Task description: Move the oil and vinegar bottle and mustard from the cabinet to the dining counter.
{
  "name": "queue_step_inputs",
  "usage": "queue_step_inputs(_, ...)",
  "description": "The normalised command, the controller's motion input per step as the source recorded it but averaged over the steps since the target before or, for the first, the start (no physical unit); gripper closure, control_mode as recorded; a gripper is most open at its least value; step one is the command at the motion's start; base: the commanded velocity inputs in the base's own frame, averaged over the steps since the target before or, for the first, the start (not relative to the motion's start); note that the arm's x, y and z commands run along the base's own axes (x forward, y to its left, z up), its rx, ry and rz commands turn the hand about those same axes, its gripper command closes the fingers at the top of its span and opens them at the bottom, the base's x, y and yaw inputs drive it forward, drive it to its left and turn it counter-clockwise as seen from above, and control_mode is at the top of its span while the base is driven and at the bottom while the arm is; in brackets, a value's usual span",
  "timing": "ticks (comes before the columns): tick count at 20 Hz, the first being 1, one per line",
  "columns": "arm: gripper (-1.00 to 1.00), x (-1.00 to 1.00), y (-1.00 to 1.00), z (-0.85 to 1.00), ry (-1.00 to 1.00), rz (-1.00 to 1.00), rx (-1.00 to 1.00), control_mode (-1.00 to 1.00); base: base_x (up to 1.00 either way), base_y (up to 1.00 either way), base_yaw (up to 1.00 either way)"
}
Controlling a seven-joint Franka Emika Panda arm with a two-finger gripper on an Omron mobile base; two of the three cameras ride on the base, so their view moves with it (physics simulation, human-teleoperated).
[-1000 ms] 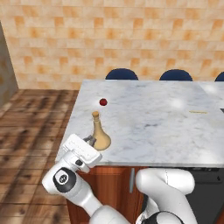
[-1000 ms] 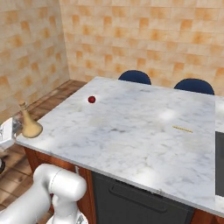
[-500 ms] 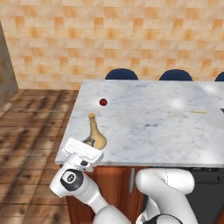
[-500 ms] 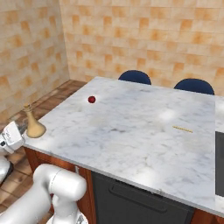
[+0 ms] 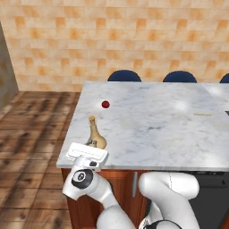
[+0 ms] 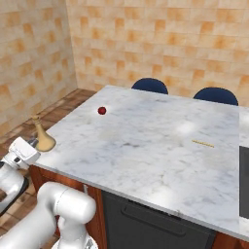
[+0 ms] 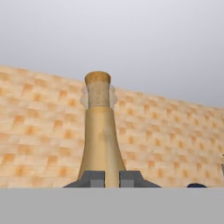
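The gripper (image 5: pixel 92 146) sat at the near left corner of the dining counter (image 5: pixel 152 129), a veined white-grey marble slab on reddish wood. Directly ahead of it was the oil and vinegar bottle (image 5: pixel 95 135), a smooth tan flask with bulbous base, thin neck and lipped top, held in the gripper. In the hand view the bottle (image 7: pixel 100 140) rose between the two dark fingertips (image 7: pixel 92 178), which flanked its base closely. Beyond and right lay a small red ball (image 5: pixel 105 104) and a thin tan stick (image 5: pixel 202 114).
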Motion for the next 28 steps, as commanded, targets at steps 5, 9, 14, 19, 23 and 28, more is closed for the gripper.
queue_step_inputs(5,1.00,0.39,0.00,-0.12,0.01,0.13,0.00,-1.00,0.00,0.00,0.00)
queue_step_inputs(9,1.00,0.35,0.00,-0.14,0.03,0.10,0.00,-1.00,0.00,0.00,0.00)
queue_step_inputs(14,1.00,0.26,0.00,-0.24,0.05,0.07,0.00,-1.00,0.00,0.00,0.00)
queue_step_inputs(19,1.00,0.13,0.00,-0.33,0.04,0.08,0.03,-1.00,0.00,0.00,0.00)
queue_step_inputs(23,1.00,0.12,0.00,-0.31,0.01,0.10,0.07,-1.00,0.00,0.00,0.00)
queue_step_inputs(28,1.00,0.03,0.00,-0.24,0.00,0.12,0.10,-1.00,0.00,0.00,0.00)
